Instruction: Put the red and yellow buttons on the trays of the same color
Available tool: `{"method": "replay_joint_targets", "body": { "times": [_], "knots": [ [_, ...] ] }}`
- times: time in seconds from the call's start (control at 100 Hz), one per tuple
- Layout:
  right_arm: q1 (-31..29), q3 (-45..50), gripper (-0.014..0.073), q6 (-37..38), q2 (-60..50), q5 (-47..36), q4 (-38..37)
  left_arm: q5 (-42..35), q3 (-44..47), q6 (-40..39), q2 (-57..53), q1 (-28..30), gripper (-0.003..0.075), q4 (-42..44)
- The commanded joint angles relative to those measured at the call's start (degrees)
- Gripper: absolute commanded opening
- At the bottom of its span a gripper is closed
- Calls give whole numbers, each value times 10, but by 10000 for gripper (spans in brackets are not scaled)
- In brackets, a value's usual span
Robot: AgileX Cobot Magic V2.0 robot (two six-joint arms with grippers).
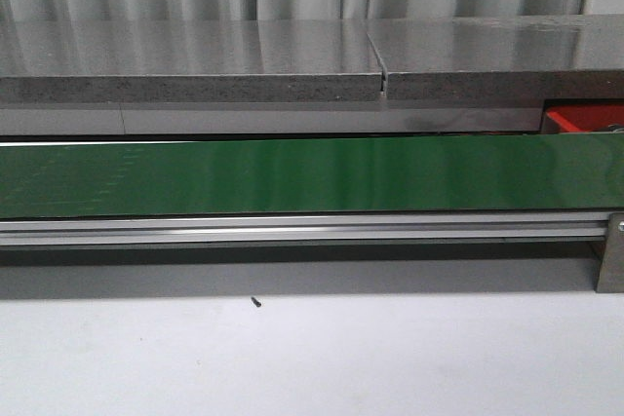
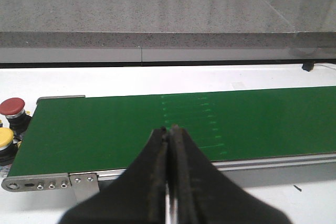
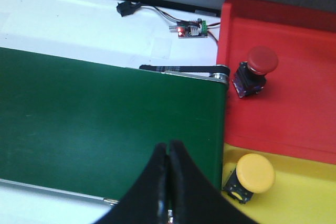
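Front view: green belt spans frame left to right at mid-height, bare; aluminium rail directly below; grey stone ledge above; corner of red tray visible at right edge, behind belt. Small dark screw on white table, lower centre. No arms visible in this view. Left wrist view: left gripper at bottom centre, fingers pressed together, nothing between, tips over near edge of belt. Red button and yellow button at far left of frame, just off belt end, red above yellow, on dark bases. Right wrist view: right gripper at bottom centre, fingers pressed together, holding nothing, over belt nr its end roller. Red tray fills upper right w/ 2nd red button standing upright inside. Yellow tray at lower right, adjoining red tray, w/ 2nd yellow button inside. Small circuit board w/ wires at top centre, on white surface beyond belt.
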Motion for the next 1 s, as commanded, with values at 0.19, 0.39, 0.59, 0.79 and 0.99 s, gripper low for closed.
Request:
{"method": "replay_joint_targets", "body": {
  "times": [0.19, 0.39, 0.59, 0.79, 0.99],
  "knots": [
    [-1, 25, -115, -6, -99, -21, -3, -42, -14, 0, 5, -6, -19, -10],
    [3, 38, -115, 129, -120, 0, -84, -42, -14, 0, 5, -6, -19, -10],
    [59, 74, -115, 290, -183, 4, -236, -42, -14, 0, 5, -6, -19, -10],
    [68, 118, -115, 290, -246, 44, -231, -42, -14, 0, 5, -6, -19, -10],
    [68, 172, -115, 290, -314, 68, -229, -42, -14, 0, 5, -6, -19, -10]
  ]
}}
